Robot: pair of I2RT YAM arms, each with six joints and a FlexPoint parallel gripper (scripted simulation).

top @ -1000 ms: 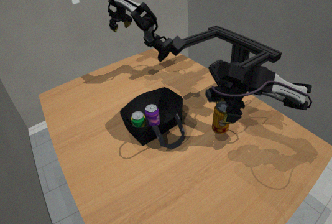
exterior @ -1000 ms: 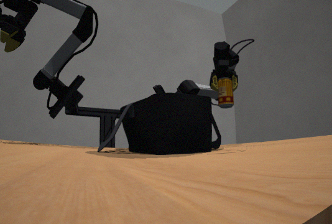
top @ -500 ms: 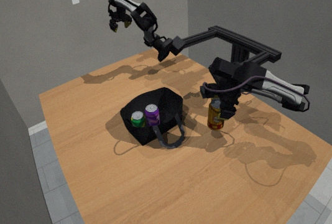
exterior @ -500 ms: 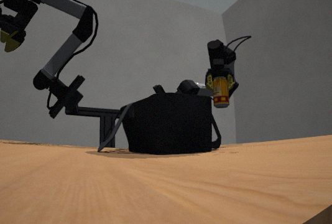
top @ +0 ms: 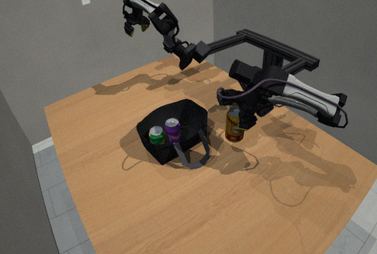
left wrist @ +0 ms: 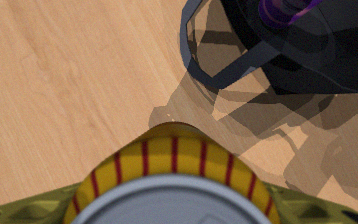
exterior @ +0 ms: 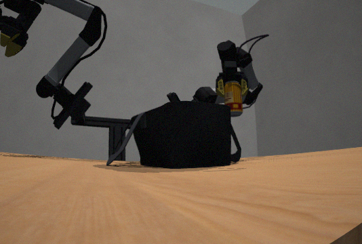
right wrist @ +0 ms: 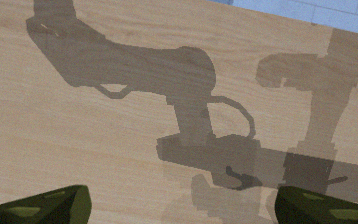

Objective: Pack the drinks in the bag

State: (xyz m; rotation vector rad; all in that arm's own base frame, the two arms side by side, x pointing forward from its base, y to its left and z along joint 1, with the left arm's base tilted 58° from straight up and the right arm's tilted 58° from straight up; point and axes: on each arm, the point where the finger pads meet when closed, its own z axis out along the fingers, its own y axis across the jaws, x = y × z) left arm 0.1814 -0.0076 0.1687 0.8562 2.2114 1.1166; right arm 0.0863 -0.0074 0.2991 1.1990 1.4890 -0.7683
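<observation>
The black canvas bag [top: 163,156] [exterior: 183,137] [left wrist: 330,77] stands with its walls up and its top open. A green can [top: 157,137] and a purple can [top: 173,132] [left wrist: 279,14] are inside it, side by side; their lower parts are hidden. My left gripper [top: 238,116] [exterior: 232,87] [left wrist: 173,188] is shut on an orange-yellow can [top: 230,128] [exterior: 233,99] [left wrist: 175,159]. It holds this can upright in the air, outside the bag, beyond the handle side. My right gripper [top: 138,30] [exterior: 8,45] [right wrist: 182,196] is open and empty, high up and away from the bag.
A grey handle [top: 193,165] [exterior: 239,154] [left wrist: 230,74] hangs outside the bag on the side facing the held can. Another handle [exterior: 123,144] slants down the opposite side. The dark arm mount [top: 279,44] [exterior: 116,144] stands behind the bag in the exterior view.
</observation>
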